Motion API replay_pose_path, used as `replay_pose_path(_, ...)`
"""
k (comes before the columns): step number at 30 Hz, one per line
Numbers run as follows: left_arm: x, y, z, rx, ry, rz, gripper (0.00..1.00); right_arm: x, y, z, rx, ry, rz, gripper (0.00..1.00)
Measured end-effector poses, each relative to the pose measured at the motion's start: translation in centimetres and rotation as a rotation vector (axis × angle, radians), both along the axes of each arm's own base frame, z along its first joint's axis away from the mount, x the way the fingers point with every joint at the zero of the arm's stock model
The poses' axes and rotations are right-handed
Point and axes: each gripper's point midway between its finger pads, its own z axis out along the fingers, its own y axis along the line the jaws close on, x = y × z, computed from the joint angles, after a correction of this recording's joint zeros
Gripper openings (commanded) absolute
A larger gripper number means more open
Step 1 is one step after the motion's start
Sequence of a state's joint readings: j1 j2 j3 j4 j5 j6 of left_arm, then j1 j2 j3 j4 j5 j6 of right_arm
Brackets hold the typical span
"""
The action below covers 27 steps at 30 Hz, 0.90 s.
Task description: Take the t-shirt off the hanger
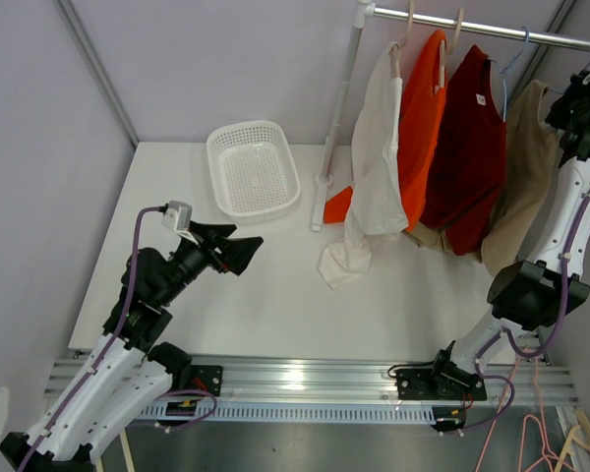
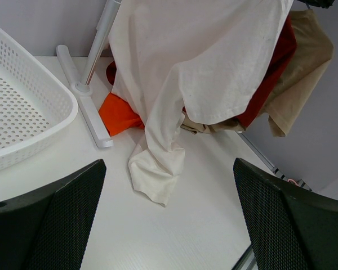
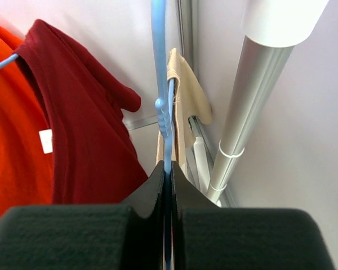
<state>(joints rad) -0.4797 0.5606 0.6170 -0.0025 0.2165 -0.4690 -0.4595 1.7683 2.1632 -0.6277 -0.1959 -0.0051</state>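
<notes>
tan t-shirt point(image 1: 527, 167) hangs at the right end of the rail point(image 1: 492, 30), draped on a blue hanger point(image 3: 159, 56), just beside a dark red shirt point(image 1: 467, 147). right gripper point(image 3: 167, 171) is up there, jaws pinched tight on the hanger's blue wire. left gripper point(image 1: 238, 252) hovers over the table point(image 1: 275, 305) near a white basket point(image 1: 213, 162), jaws spread wide, holding nothing.
</notes>
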Motion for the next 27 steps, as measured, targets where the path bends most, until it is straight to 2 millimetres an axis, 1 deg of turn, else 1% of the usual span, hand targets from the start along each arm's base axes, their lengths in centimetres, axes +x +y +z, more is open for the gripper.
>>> replay_pose_path(5,0.0,0.0,0.0,0.0,0.0,0.0,1.0,0.0,1.1,0.8,-0.02,-0.028,-0.011,0.0)
replay_pose_path(9,0.0,0.0,0.0,0.0,0.001,0.0,1.0,-0.7,2.2,2.9,-0.058,-0.081,-0.016,0.0)
replay_pose_path(12,0.0,0.0,0.0,0.0,0.002,0.0,0.99,-1.5,2.4,5.0,-0.089,-0.135,-0.027,0.0)
replay_pose_path(14,0.0,0.0,0.0,0.001,0.002,0.0,1.0,-1.9,2.4,6.0,-0.102,-0.162,-0.036,0.0)
replay_pose_path(17,0.1,0.0,-0.1,0.002,0.004,0.002,0.99,-2.4,2.4,6.8,-0.112,-0.18,-0.042,0.0)
replay_pose_path(21,0.3,-0.1,-0.7,0.013,0.022,0.003,1.0,-2.7,2.5,6.9,-0.113,-0.178,-0.045,0.0)
replay_pose_path(23,0.3,-0.2,-1.1,0.026,0.032,0.001,0.99,-3.3,2.6,6.7,-0.113,-0.176,-0.056,0.0)
replay_pose_path(26,0.4,-0.7,-1.5,0.057,0.037,-0.016,0.99,-5.3,3.1,5.7,-0.106,-0.157,-0.09,0.0)
replay_pose_path(27,0.5,-1.0,-1.4,0.066,0.038,-0.022,0.99,-6.2,3.3,5.4,-0.102,-0.156,-0.112,0.0)
